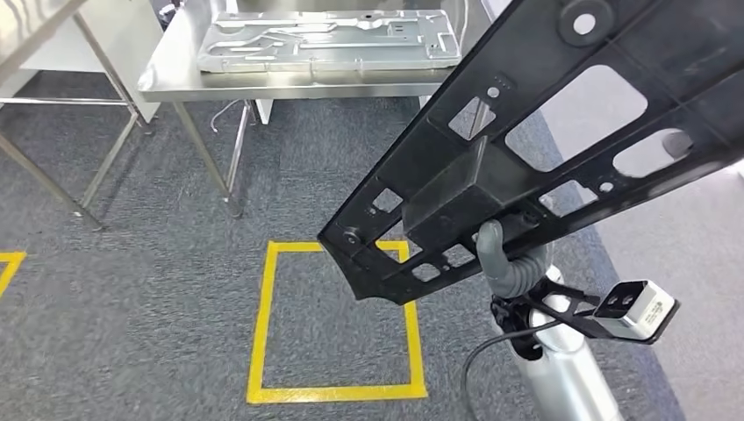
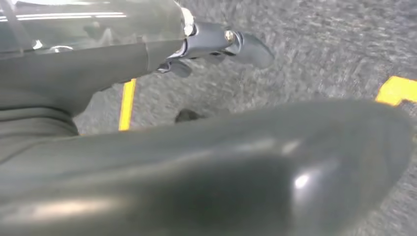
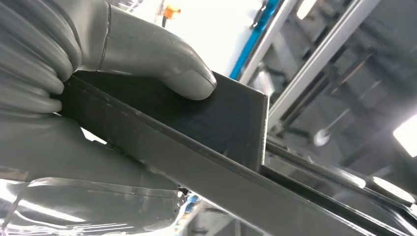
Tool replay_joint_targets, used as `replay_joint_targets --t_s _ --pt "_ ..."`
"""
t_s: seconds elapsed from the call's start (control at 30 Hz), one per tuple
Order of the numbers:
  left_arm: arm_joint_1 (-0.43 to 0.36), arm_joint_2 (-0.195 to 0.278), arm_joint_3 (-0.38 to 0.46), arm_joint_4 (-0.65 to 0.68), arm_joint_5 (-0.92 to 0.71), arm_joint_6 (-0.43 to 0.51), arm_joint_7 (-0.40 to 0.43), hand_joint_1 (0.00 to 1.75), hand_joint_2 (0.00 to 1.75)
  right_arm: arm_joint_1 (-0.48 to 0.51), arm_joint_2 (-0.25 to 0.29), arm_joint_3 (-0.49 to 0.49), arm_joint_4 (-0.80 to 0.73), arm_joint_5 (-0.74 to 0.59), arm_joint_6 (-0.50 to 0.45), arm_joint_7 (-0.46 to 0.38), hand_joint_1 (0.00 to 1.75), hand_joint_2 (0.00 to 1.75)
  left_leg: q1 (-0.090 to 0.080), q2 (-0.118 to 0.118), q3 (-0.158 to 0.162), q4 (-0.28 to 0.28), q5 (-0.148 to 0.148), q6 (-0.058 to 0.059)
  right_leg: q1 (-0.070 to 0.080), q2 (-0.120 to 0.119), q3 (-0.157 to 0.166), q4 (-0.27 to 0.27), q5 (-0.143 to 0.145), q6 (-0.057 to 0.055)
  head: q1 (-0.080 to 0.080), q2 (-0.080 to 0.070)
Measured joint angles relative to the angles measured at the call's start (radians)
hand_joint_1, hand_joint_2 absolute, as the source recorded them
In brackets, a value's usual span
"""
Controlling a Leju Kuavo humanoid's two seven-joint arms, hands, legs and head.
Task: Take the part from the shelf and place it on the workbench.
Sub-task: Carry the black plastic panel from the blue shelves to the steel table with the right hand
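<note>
The right hand [image 1: 509, 263] grips the long black perforated plastic frame part [image 1: 561, 132] aloft, well short of the steel workbench [image 1: 263, 83] ahead, so placing remains; the left hand is empty.

part [image 1: 561, 132]: black plastic, with cut-out holes
right hand [image 1: 507, 259]: grey
table [image 1: 175, 74]: bare silver metal
plate on table [image 1: 329, 39]: silver-grey, stamped ribs
floor [image 1: 158, 263]: dark grey speckled carpet
floor tape [image 1: 333, 392]: yellow square outline

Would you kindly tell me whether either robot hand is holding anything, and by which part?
The right robot hand grips the long black perforated plastic frame by its solid box-shaped block near the lower end.
</note>
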Motion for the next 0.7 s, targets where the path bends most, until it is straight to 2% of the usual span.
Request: replay_joint_targets --t_s 0.07,0.1,0.17,0.2,0.23,0.27,0.3,0.33,0.37,0.4,0.47,0.5,0.53,0.57,0.6,0.63,0.67,0.7 --pt "-0.005 0.000 0.000 0.000 0.000 0.000 -0.002 0.00 0.00 -0.001 0.004 -0.002 -0.001 0.001 -0.001 0.000 1.75 1.75 0.002 0.002 0.010 0.029 0.009 -0.014 0.003 0.007 0.028 -0.001 -0.031 -0.016 0.000 0.000" --pt "-0.007 0.000 0.000 0.000 -0.001 0.001 -0.002 0.00 0.00 -0.003 0.005 -0.003 -0.003 0.001 -0.001 0.000 1.75 1.75 0.003 0.002 0.001 0.072 0.025 -0.018 0.001 0.009 0.049 -0.005 -0.046 -0.024 0.000 0.000" --pt "-0.011 0.000 0.000 0.000 -0.002 0.001 -0.003 0.00 0.00 -0.006 0.007 -0.004 -0.005 0.001 -0.001 0.000 1.75 1.75 0.005 0.001 -0.072 0.193 0.047 -0.025 -0.001 0.009 0.090 -0.010 -0.075 -0.037 0.000 0.000" --pt "-0.010 0.000 0.000 0.000 -0.003 0.002 -0.004 0.00 0.00 -0.006 0.008 -0.004 -0.005 0.001 -0.001 0.000 1.75 1.75 0.005 0.000 -0.121 0.251 0.037 -0.027 0.000 0.009 0.109 -0.010 -0.090 -0.041 0.000 0.000" --pt "-0.008 0.000 0.000 0.000 -0.004 0.002 -0.004 0.00 0.00 -0.005 0.009 -0.004 -0.005 0.002 -0.002 0.000 1.75 1.75 0.005 0.000 -0.172 0.294 0.006 -0.028 0.000 0.012 0.128 -0.011 -0.106 -0.043 0.000 0.000" --pt "-0.004 0.000 0.000 0.000 -0.005 0.002 -0.004 0.00 0.00 -0.005 0.010 -0.004 -0.005 0.002 -0.002 0.000 1.75 1.75 0.005 0.000 -0.217 0.316 -0.040 -0.029 0.000 0.015 0.148 -0.013 -0.122 -0.043 0.000 0.000" --pt "-0.001 0.000 0.000 0.000 -0.004 0.003 -0.004 0.00 0.00 -0.004 0.011 -0.004 -0.005 0.002 -0.003 0.000 1.75 1.75 0.005 0.000 -0.253 0.316 -0.085 -0.029 0.000 0.019 0.170 -0.014 -0.140 -0.043 0.000 0.000" --pt "0.001 0.001 0.000 0.000 -0.004 0.003 -0.004 0.00 0.00 -0.003 0.011 -0.004 -0.005 0.002 -0.004 0.000 1.75 1.75 0.004 0.000 -0.280 0.295 -0.110 -0.028 0.000 0.021 0.195 -0.015 -0.159 -0.042 -0.001 0.000" --pt "0.003 0.001 0.000 0.000 -0.004 0.003 -0.004 0.00 0.00 -0.003 0.011 -0.004 -0.005 0.002 -0.004 0.000 1.75 1.75 0.004 0.000 -0.298 0.256 -0.098 -0.025 0.000 0.023 0.220 -0.016 -0.179 -0.040 -0.001 0.000" --pt "0.006 0.002 0.000 0.000 -0.005 0.003 -0.004 0.00 0.00 -0.002 0.012 -0.004 -0.004 0.002 -0.005 0.000 1.75 1.75 0.001 0.000 -0.308 0.199 -0.025 -0.019 -0.001 0.023 0.244 -0.018 -0.199 -0.039 0.000 0.000" --pt "0.013 0.004 0.000 0.000 -0.005 0.003 -0.004 0.00 0.00 0.000 0.012 -0.004 -0.002 0.001 -0.009 0.000 1.75 1.75 -0.005 -0.003 -0.311 0.106 0.150 -0.007 0.002 0.029 0.291 -0.024 -0.238 -0.030 0.000 0.000" --pt "0.015 0.005 0.000 0.000 -0.005 0.003 -0.003 0.00 0.00 0.002 0.013 -0.004 -0.001 0.001 -0.012 0.001 1.75 1.75 -0.008 -0.006 -0.301 0.081 0.205 -0.001 0.004 0.031 0.317 -0.030 -0.251 -0.024 0.000 0.000" --pt "0.014 0.005 0.000 0.000 -0.005 0.003 -0.003 0.00 0.00 0.003 0.013 -0.004 -0.001 0.001 -0.014 0.001 1.75 1.75 -0.008 -0.009 -0.287 0.074 0.210 0.004 0.007 0.034 0.334 -0.025 -0.248 -0.017 0.000 0.000" --pt "0.010 0.005 0.000 0.000 -0.005 0.003 -0.003 0.00 0.00 0.000 0.013 -0.004 -0.002 0.000 -0.017 0.001 1.75 1.75 -0.006 -0.012 -0.265 0.068 0.200 0.010 0.008 0.033 0.335 -0.005 -0.231 -0.011 0.000 0.000" --pt "0.006 0.005 0.000 0.000 -0.005 0.003 -0.004 0.00 0.00 -0.003 0.013 -0.004 -0.003 0.000 -0.018 0.001 1.75 1.75 -0.004 -0.013 -0.244 0.056 0.191 0.016 0.008 0.031 0.321 0.037 -0.201 -0.004 0.000 0.000" --pt "0.002 0.004 0.000 0.000 -0.005 0.003 -0.004 0.00 0.00 -0.006 0.013 -0.004 -0.004 0.000 -0.018 0.000 1.75 1.75 -0.001 -0.014 -0.224 0.044 0.184 0.022 0.007 0.027 0.283 0.096 -0.173 0.003 0.000 0.000" --pt "-0.002 0.004 0.000 0.000 -0.005 0.003 -0.004 0.00 0.00 -0.009 0.013 -0.004 -0.005 0.000 -0.018 0.000 1.75 1.75 0.000 -0.014 -0.207 0.036 0.176 0.027 0.005 0.023 0.237 0.158 -0.164 0.008 0.000 0.000" --pt "-0.002 0.004 0.000 0.000 -0.005 0.003 -0.004 0.00 0.00 -0.008 0.013 -0.004 -0.005 0.000 -0.018 0.000 1.75 1.75 0.000 -0.014 -0.194 0.031 0.165 0.030 0.002 0.019 0.189 0.209 -0.180 0.013 0.000 0.000"
